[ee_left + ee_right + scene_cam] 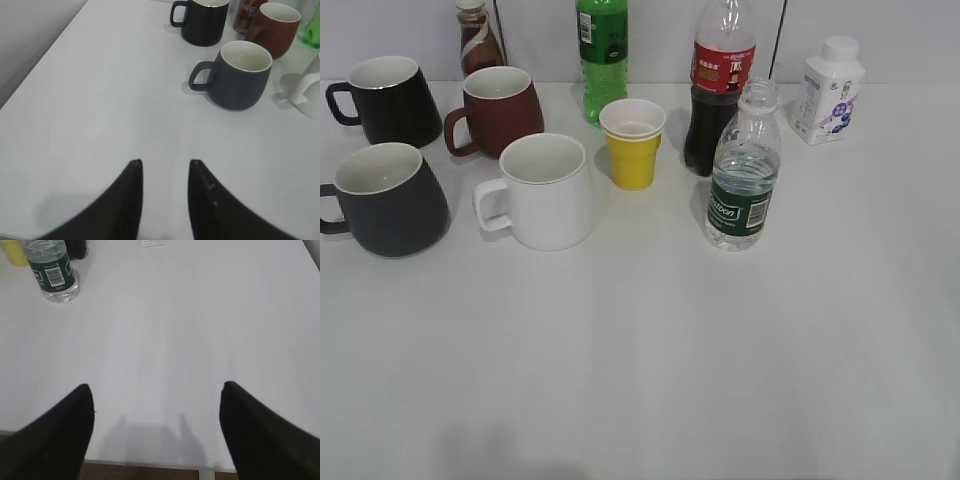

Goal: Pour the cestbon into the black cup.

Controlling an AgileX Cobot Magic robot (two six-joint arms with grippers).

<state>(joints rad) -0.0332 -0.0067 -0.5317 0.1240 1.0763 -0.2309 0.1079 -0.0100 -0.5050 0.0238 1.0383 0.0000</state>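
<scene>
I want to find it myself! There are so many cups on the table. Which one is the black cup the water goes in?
Look at the left edge of the white table, where two dark mugs stand one behind the other. The black cup is the nearer one, left of the white mug. It is dull charcoal, bigger, and wider at the bottom, while the glossy black mug behind it is shiny and smaller.

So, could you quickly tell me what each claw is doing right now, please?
Left claw: partly open, narrow gap, holding nothing.
Right claw: wide open, holding nothing.
</scene>
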